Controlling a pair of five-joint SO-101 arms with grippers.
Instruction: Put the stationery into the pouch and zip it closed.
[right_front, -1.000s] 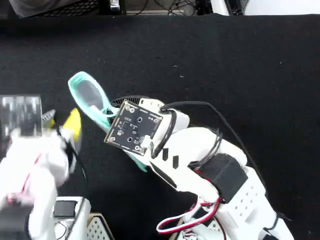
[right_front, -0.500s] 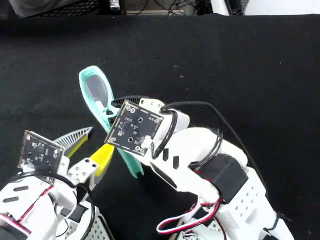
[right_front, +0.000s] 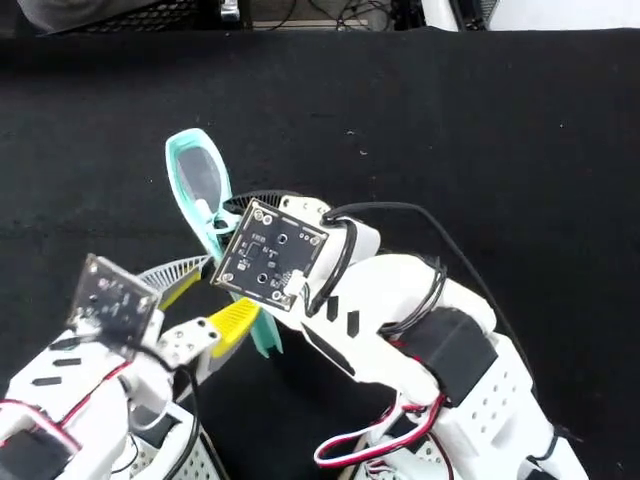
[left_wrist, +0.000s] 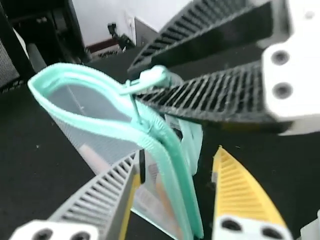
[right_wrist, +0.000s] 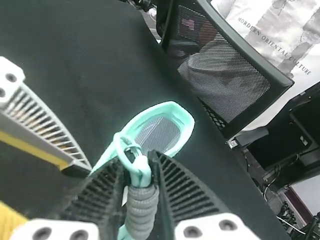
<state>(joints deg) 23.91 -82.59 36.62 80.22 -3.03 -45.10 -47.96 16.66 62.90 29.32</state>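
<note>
A teal mesh pouch (right_front: 195, 180) hangs above the black table, its mouth gaping at the far end. My right gripper (right_front: 238, 205) is over the pouch's middle, its black jaws shut on the teal zip pull (right_wrist: 131, 150). From the near left, my left gripper (right_front: 228, 285) stands open astride the pouch's near end. Its grey finger is on one side of the teal edge (left_wrist: 165, 150) and its yellow finger (left_wrist: 240, 195) on the other, with a gap beside the yellow one. Something pale shows through the mesh (left_wrist: 92, 155). The right arm's black fingers (left_wrist: 215, 95) hold the pull (left_wrist: 150, 77) just beyond.
The right arm's camera board (right_front: 268, 255) hides the pouch's middle in the high view. Black tablecloth (right_front: 480, 150) spreads open to the right and far side. A mesh chair back (right_wrist: 220, 75) stands beyond the table's edge.
My left arm has swung in from the left edge, and its open fingers now straddle the pouch's near end. The pouch has turned slightly, its far end shifting right. The right arm has stayed put.
</note>
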